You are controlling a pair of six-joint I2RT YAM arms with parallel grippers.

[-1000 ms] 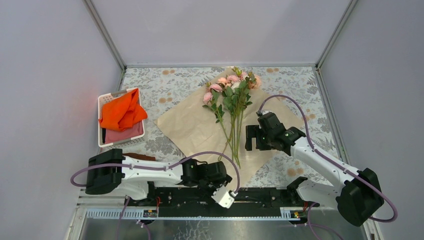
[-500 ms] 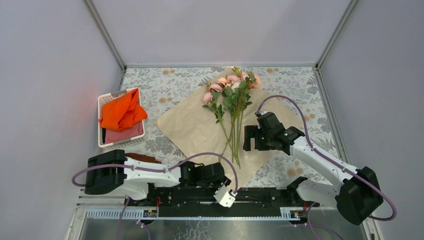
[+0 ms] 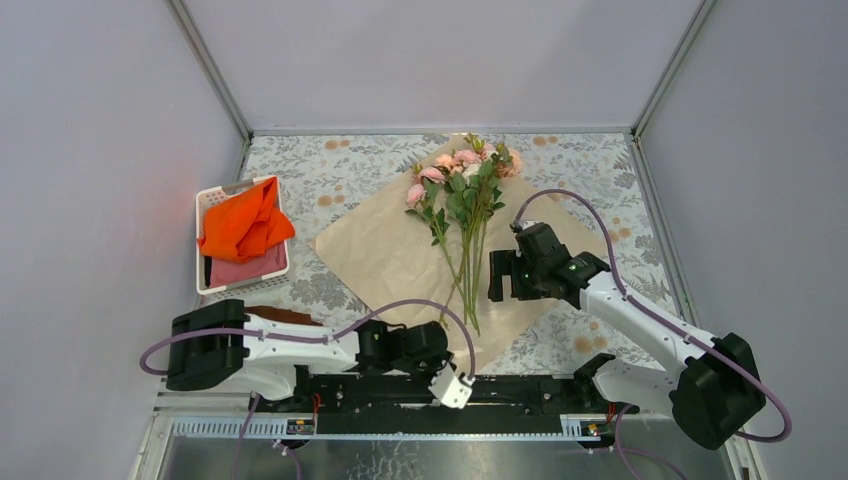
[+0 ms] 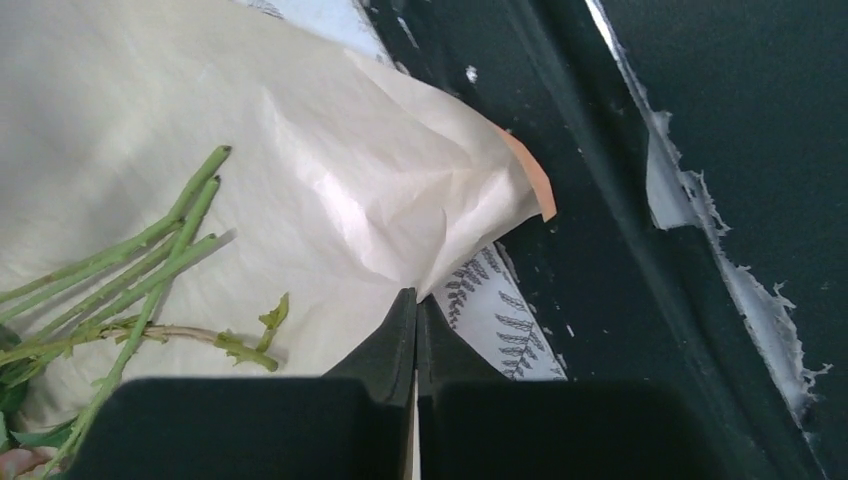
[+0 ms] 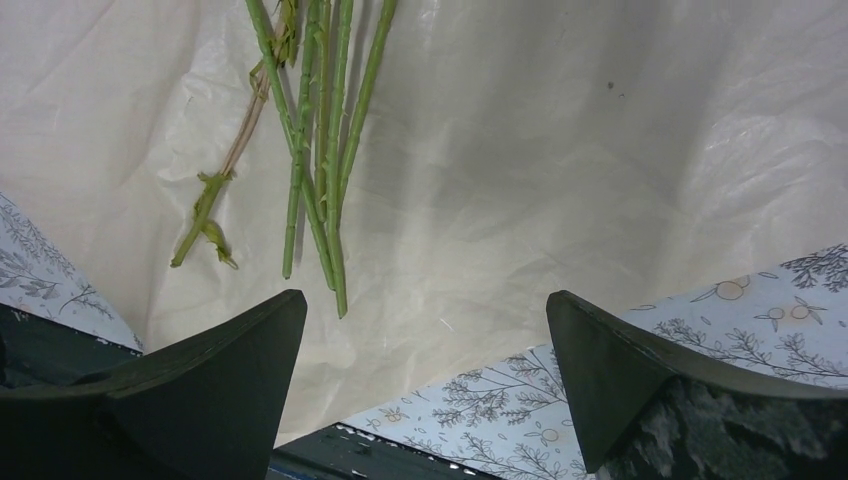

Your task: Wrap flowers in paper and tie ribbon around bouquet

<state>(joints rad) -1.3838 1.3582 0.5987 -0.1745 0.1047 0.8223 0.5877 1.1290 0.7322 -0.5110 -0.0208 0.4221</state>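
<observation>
The flowers (image 3: 462,185), pale pink roses with green leaves, lie on the paper (image 3: 385,250), a large tan sheet spread on the patterned table. Their stems (image 4: 130,270) point at the near edge. My left gripper (image 3: 452,352) is low at the sheet's near corner. In the left wrist view the left gripper (image 4: 415,295) is shut on the paper (image 4: 330,150), whose edge is puckered at the fingertips. My right gripper (image 3: 503,277) hovers open just right of the stems (image 5: 320,150), and the right gripper (image 5: 425,305) holds nothing above the paper (image 5: 520,150). I can pick out only a small orange bit of the ribbon.
A white basket (image 3: 207,205) at the left holds a bright orange cloth (image 3: 243,228) over a pink one. A dark brown cloth (image 3: 280,313) lies by the left arm. A black rail (image 4: 620,250) runs along the table's near edge. A small orange tab (image 4: 530,175) of the ribbon shows under the paper's corner.
My left gripper has closed on the paper's near corner and its wrist has turned slightly. The right gripper stays open and has barely moved.
</observation>
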